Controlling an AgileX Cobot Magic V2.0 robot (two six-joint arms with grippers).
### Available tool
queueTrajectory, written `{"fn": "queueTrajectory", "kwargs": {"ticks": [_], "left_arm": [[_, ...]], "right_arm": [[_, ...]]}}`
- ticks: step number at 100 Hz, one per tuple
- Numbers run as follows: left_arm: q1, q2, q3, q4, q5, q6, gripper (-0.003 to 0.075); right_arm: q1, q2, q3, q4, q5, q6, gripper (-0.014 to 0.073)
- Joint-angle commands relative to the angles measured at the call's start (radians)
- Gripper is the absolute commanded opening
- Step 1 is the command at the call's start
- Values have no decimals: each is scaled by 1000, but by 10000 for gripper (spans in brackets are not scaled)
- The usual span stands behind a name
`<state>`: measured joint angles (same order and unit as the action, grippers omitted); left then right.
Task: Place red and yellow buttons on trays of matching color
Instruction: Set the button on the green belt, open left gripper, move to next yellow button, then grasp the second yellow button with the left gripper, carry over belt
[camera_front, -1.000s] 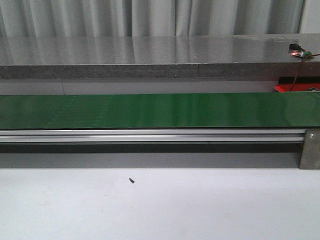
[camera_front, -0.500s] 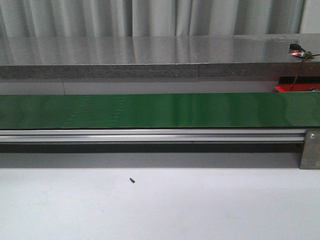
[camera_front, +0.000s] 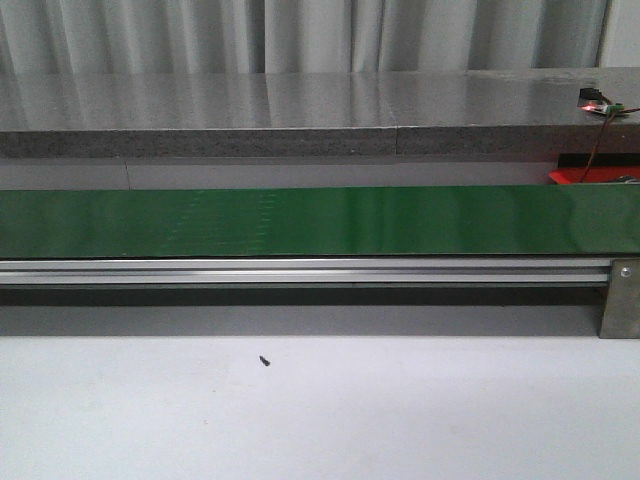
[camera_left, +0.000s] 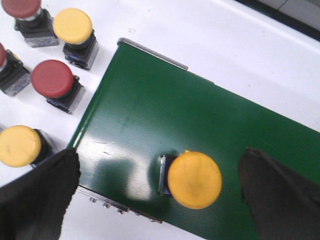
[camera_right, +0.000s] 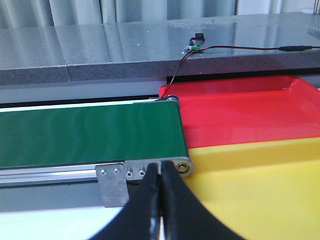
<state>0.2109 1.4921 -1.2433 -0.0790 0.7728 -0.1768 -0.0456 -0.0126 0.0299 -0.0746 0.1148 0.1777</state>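
Note:
In the left wrist view a yellow button (camera_left: 194, 179) lies on the green conveyor belt (camera_left: 150, 110) near its end. My left gripper (camera_left: 161, 154) is open above it, one black finger on each side, neither touching it. Beside the belt, on the white table, stand more buttons: red ones (camera_left: 52, 78) (camera_left: 22, 7) and yellow ones (camera_left: 73, 25) (camera_left: 19, 145). In the right wrist view my right gripper (camera_right: 160, 172) is shut on nothing, in front of the belt's other end. Past that end lie the red tray (camera_right: 240, 112) and the yellow tray (camera_right: 250, 190), with nothing in them.
The front view shows the belt (camera_front: 320, 220) along its aluminium rail (camera_front: 300, 270), a grey stone ledge (camera_front: 300, 115) behind it and a corner of the red tray (camera_front: 592, 175) at far right. A wired circuit board (camera_right: 194, 47) sits on the ledge. A small dark speck (camera_front: 264, 361) lies on the white table.
Faint marks on the belt's surface have shifted to the right in the front view. Nothing else there has moved.

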Motion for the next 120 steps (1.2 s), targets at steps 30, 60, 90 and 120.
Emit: {"fn": "queueTrajectory", "kwargs": {"ticks": [30,60,90,120], "left_arm": [[169,-108,-27,51,58,1,618],[323,-86,-27,86,106,10,618],[391,-26,7,162,97,10,618],[418,82,35,170,61,12,618]], "right_arm": [[-1,-17,-19,-9,-75,-2,-68],[-1,-17,-19,-9,-75,-2,-68],[-1,-17,-19,-9,-75,-2,-68],[-1,-17,-19,-9,-75,-2,-68]]}}
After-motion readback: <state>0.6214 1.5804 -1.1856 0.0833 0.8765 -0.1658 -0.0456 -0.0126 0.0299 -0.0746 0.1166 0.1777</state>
